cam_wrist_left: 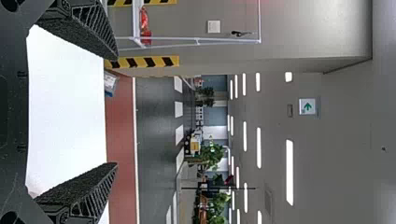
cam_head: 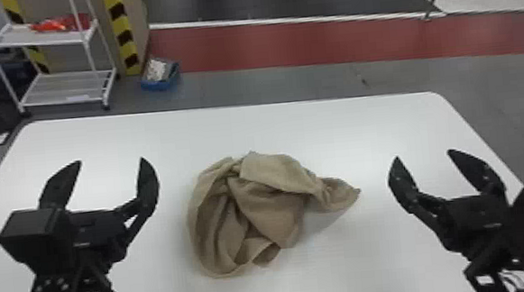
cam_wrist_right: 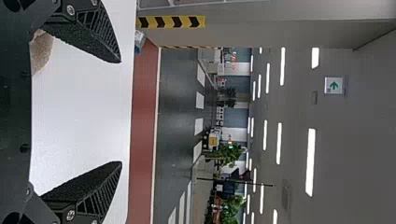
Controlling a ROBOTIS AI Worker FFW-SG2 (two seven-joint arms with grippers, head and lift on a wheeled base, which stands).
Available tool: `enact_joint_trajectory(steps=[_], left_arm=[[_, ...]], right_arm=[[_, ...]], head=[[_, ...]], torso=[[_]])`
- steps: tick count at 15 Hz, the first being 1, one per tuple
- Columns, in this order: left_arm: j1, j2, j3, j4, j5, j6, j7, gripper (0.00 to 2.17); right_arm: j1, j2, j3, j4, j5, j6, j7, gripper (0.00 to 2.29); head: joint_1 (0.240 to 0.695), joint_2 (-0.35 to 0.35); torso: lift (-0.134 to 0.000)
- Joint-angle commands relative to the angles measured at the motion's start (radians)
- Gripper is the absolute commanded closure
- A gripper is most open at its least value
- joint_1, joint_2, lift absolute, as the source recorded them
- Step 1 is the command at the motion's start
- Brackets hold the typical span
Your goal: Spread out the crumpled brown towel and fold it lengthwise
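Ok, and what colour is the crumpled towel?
The crumpled towel is a plain light brown, best seen in the head view.

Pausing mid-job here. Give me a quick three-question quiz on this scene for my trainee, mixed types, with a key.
1. Multiple choice: How does the brown cloth towel lie on the white, round-cornered table?
a) Folded lengthwise
b) Bunched in a heap
c) Spread flat

2. True or false: The black two-fingered left tool and the matching black right tool both stand open, with nothing between their fingers.

3. Fill in the blank: The towel's narrow end points toward the ____ tool.

Key: 1 b; 2 true; 3 right.
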Motion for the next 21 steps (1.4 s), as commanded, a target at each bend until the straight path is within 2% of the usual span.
enact_joint_trajectory(steps=[1, 14, 16, 18, 21], left_arm=[[0.000, 0.001, 0.004, 0.000, 0.000, -0.001, 0.000, 0.08], [0.003, 0.011, 0.010, 0.021, 0.000, -0.001, -0.011, 0.08], [-0.001, 0.011, 0.008, 0.054, 0.002, -0.001, -0.012, 0.08], [0.005, 0.012, 0.008, 0.070, 0.002, -0.020, -0.014, 0.08], [0.011, 0.012, 0.010, 0.080, 0.005, -0.044, -0.014, 0.08]], right_arm=[[-0.004, 0.004, 0.001, 0.003, 0.003, 0.005, 0.001, 0.11], [-0.030, 0.006, 0.014, 0.038, 0.020, 0.005, 0.002, 0.11], [-0.050, 0.004, 0.045, 0.066, 0.020, 0.008, 0.048, 0.13], [-0.061, 0.004, 0.086, 0.080, 0.015, 0.008, 0.123, 0.16], [-0.096, 0.001, 0.165, 0.091, 0.021, 0.027, 0.260, 0.19]], head=[[0.695, -0.100], [0.695, -0.094], [0.695, -0.091], [0.695, -0.072], [0.695, 0.005]], torso=[[-0.124], [-0.124], [-0.124], [-0.124], [-0.124]])
